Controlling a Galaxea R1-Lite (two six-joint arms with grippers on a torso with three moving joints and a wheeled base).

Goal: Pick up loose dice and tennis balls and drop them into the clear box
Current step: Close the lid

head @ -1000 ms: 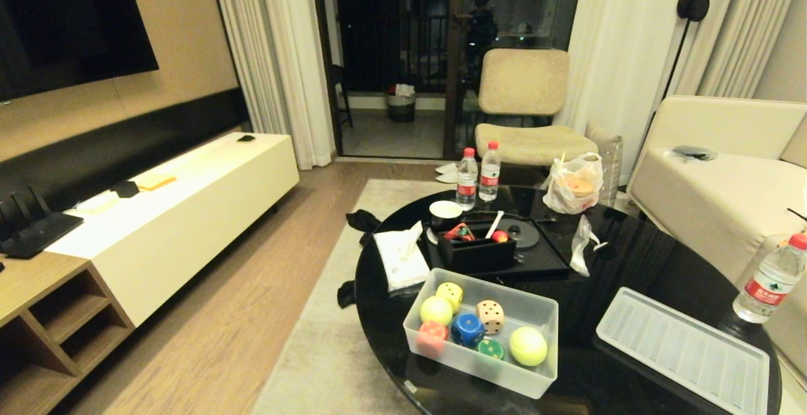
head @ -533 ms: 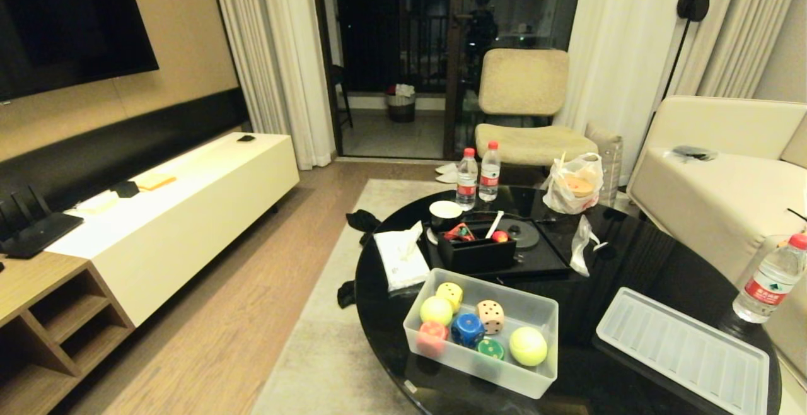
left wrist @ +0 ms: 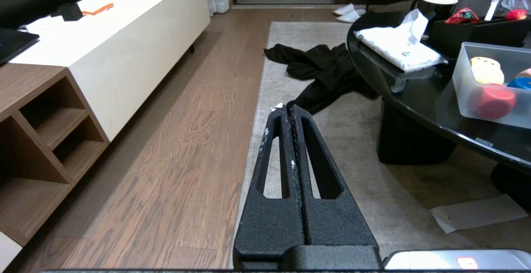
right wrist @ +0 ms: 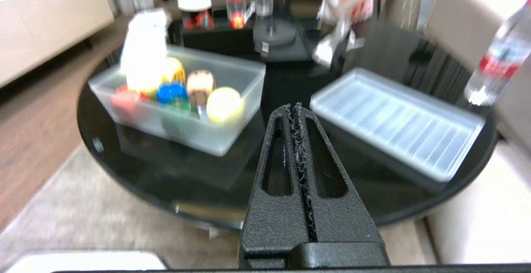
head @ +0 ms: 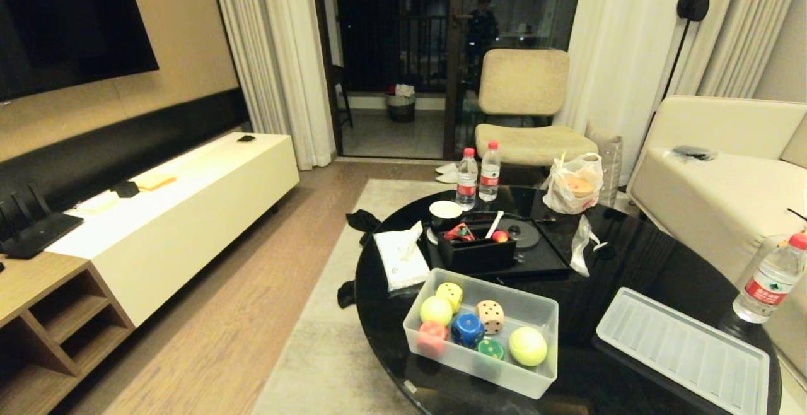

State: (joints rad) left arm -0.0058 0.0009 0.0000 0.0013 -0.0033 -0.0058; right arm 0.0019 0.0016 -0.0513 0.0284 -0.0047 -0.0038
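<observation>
The clear box (head: 479, 368) stands open near the front of the round black table (head: 630, 257). Inside it lie the tan dice (head: 490, 316), two tennis balls (head: 436, 309) (head: 528, 346) and several coloured spotted cubes. Neither gripper shows in the head view. My left gripper (left wrist: 286, 107) is shut and empty, low over the rug to the left of the table, with the clear box (left wrist: 464, 82) off to its side. My right gripper (right wrist: 292, 108) is shut and empty, before the table's near edge, between the clear box (right wrist: 195, 136) and its lid (right wrist: 398, 119).
The ribbed lid (head: 684, 352) lies on the table to the right of the box. Behind the box are a black organiser (head: 476, 252), a tissue pack (head: 400, 257), water bottles (head: 466, 178) and a plastic bag (head: 574, 185). Dark clothing (left wrist: 327, 69) lies on the rug.
</observation>
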